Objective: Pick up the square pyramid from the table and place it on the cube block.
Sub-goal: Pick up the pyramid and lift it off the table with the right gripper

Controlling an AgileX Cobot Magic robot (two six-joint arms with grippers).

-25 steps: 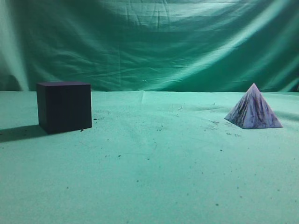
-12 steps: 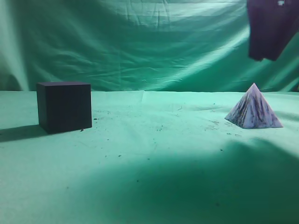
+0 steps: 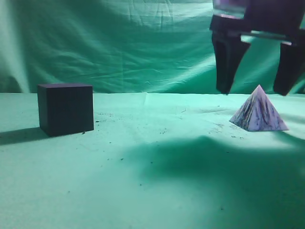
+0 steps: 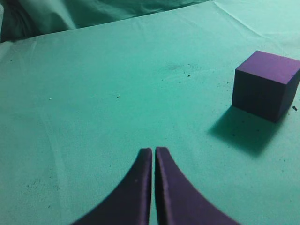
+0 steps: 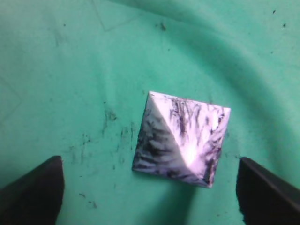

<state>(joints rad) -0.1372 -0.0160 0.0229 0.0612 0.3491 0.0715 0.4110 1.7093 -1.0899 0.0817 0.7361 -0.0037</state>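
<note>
The square pyramid (image 3: 258, 113), white with dark marbled streaks, stands on the green cloth at the right. It also shows from above in the right wrist view (image 5: 183, 138). My right gripper (image 3: 255, 90) hangs open just above it, one finger on each side of the tip, not touching; in the right wrist view (image 5: 149, 187) the fingers show at the lower corners. The dark purple cube block (image 3: 65, 109) sits at the left and shows in the left wrist view (image 4: 266, 84). My left gripper (image 4: 153, 151) is shut and empty, left of the cube.
A green cloth (image 3: 152, 181) covers the table and a green backdrop (image 3: 143, 47) hangs behind. Small dark specks are scattered on the cloth. A wide stretch of bare cloth lies between cube and pyramid.
My right gripper has come down from the top right into view and now hangs open over the pyramid. Its shadow has spread across the cloth. Cube and pyramid have not moved.
</note>
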